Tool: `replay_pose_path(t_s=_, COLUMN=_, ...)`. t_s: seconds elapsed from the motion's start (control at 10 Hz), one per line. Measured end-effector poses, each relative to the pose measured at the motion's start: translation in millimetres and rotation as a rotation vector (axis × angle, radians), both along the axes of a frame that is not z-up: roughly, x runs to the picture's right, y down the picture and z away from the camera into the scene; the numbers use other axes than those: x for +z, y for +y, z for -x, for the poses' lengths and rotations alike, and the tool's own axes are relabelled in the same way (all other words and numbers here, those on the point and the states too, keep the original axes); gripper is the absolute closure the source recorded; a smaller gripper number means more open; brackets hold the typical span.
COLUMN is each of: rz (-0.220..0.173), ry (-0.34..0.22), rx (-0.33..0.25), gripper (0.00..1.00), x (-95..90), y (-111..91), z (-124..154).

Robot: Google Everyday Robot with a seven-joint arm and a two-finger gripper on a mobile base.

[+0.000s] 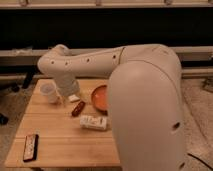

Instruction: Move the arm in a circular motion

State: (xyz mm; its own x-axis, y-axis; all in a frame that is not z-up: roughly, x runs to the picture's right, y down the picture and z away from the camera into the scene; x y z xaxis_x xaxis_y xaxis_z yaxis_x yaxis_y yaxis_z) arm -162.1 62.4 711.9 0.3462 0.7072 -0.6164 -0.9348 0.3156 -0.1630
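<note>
**Arm mid-sweep over the far left of the table**

I see the arm (100,60) stretching from the big shoulder segment at 3 o'clock across to a rounded elbow at about 10 o'clock, then dropping down toward the wooden table (60,145). I judge the circular motion to be under way, with the arm at the left part of its loop. The next move, as I read it, calls for an even arc that stays above the tabletop things.

The gripper (66,91) hangs below the elbow, at 9 o'clock from the orange bowl (100,97) and just beside the white cup (48,92). Whether its fingers are open or shut I cannot tell, and I see nothing plainly held.

Outward from there: a small reddish-brown item (78,108) lies at 5 o'clock from the gripper, a white bottle (94,122) sits nearer the front, and a dark remote (31,147) lies at 7 o'clock, well apart. The cup is the thing most at risk.
</note>
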Motion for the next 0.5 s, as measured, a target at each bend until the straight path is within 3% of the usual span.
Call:
replay_pose_path(t_s=0.2, rz=-0.003, ry=0.003, rx=0.005, gripper=0.35, x=-12.7, y=9, z=-10)
replay_pose_path(t_s=0.5, rz=-0.001, ry=0.030, rx=0.072, gripper=0.35, x=-26.3, y=20, z=-43)
